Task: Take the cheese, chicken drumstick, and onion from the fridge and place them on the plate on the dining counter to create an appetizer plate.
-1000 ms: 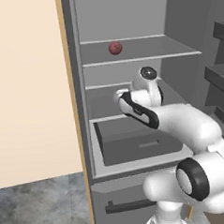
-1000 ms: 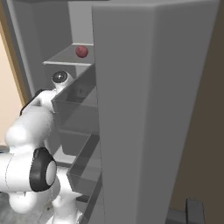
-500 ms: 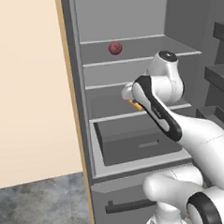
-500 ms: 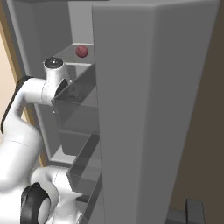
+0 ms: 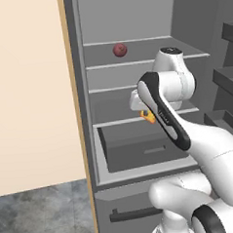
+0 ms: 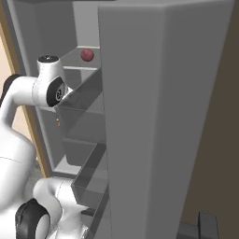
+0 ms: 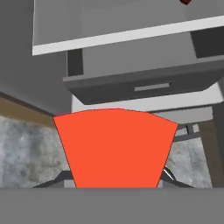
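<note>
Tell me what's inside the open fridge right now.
On an upper shelf of the fridge sits the onion. The gripper holds the cheese above the grey drawer; the arm covers the shelves' right side.

The arm has swung up and right, lifting the cheese (image 5: 148,116) out from the fridge (image 5: 136,88) shelf.

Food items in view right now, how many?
2. The onion sits on an upper shelf of the fridge. The cheese is clamped in the pincer, in front of the middle shelf. The arm hides some shelf space, so more may be concealed.
</note>
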Motion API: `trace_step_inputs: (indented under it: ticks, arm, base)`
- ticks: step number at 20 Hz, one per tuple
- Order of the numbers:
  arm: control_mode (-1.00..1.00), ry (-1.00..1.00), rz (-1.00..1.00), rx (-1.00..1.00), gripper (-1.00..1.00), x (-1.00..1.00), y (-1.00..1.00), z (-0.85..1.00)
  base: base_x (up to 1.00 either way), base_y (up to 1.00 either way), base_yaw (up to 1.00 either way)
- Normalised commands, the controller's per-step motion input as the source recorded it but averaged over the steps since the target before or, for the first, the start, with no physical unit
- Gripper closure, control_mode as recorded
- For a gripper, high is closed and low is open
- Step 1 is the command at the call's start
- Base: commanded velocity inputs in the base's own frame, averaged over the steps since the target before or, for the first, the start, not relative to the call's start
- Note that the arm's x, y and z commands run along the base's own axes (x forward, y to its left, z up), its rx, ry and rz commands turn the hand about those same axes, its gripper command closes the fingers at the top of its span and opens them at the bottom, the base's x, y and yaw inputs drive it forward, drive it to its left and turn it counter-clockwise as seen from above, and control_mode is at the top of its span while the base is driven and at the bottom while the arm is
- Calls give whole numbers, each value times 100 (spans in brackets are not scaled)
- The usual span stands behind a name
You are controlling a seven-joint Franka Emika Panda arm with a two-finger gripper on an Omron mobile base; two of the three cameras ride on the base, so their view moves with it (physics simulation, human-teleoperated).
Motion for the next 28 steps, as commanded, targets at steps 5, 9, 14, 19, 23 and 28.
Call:
trace_step_inputs:
  ticks: [5,9,14,19,23,28]
  arm:
    - [-100,18,-4,-13,100,-5,0,-1]
    - [100,0,0,0,100,0,0,0]
    - [100,0,0,0,100,0,0,0]
    - [100,0,0,0,100,0,0,0]
    - [100,0,0,0,100,0,0,0]
    - [100,0,0,0,100,0,0,0]
  base:
    - [0,0,0]
    - [-56,14,-5]
    - [-100,69,3]
    - [-60,77,49]
    - [0,38,95]
    - [0,15,100]
